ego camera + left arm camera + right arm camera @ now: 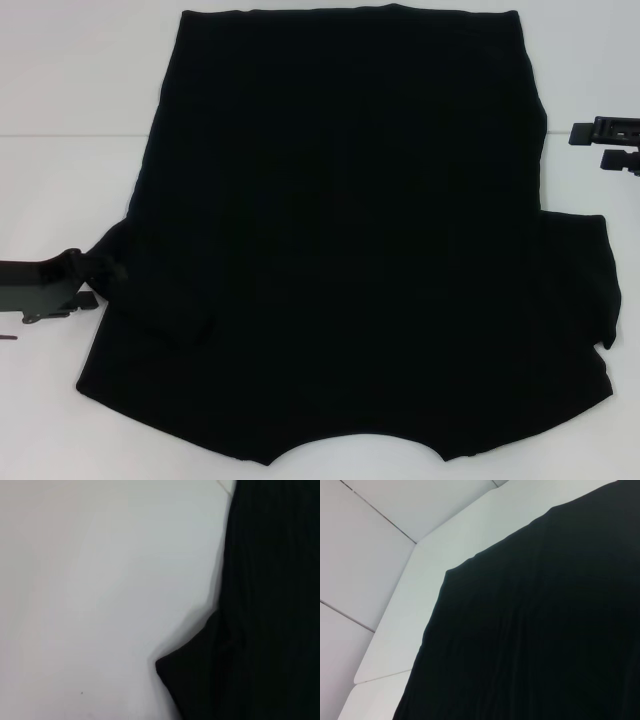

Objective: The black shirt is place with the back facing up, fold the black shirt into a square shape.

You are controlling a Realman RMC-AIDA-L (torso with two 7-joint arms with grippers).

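The black shirt (340,240) lies spread flat on the white table, plain side up, and fills most of the head view. My left gripper (85,280) sits at the shirt's left edge, right against the tip of the left sleeve (115,265). That sleeve tip (185,680) also shows in the left wrist view, beside the shirt's body (275,600). My right gripper (600,145) hovers off the shirt's right edge, apart from the cloth, above the bare table. The right wrist view shows a corner of the shirt (535,630).
The white table (60,180) shows bare on both sides of the shirt. Its far angled edge (420,545) appears in the right wrist view, with light wall panels behind. A small fold of cloth (175,330) lies near the left sleeve.
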